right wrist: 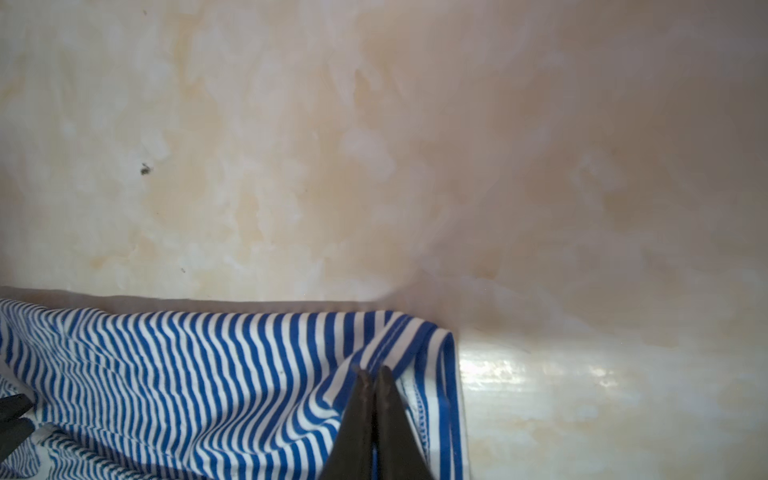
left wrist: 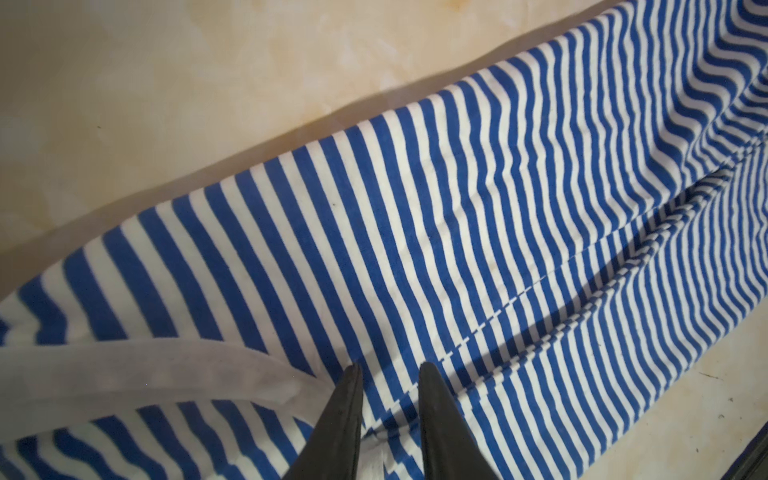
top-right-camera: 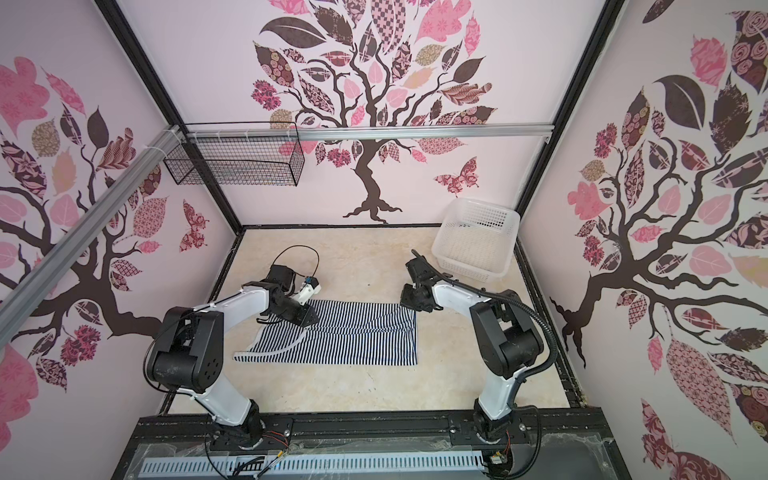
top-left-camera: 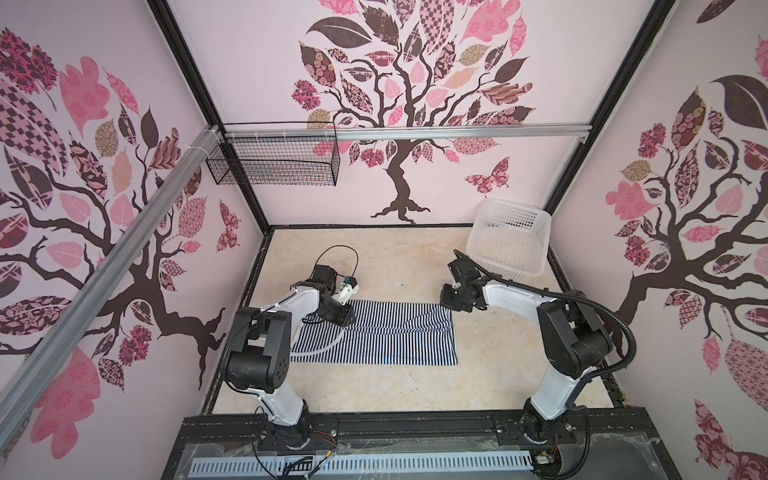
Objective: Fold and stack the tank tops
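Striped tank top [top-left-camera: 386,332]: one armhole visible.

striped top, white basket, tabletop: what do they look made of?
Tank top: soft matte knit, probably cotton jersey; it ripples and creases, with stitched hems.
Basket: slightly glossy white moulded plastic, perforated walls.
Tabletop: smooth beige marble-look surface with a glossy sheen; real stone or printed laminate, can't tell.

The navy-and-white striped tank top [top-left-camera: 386,332] lies folded lengthwise, mostly flat, mid-surface, white-trimmed armhole toward the left.
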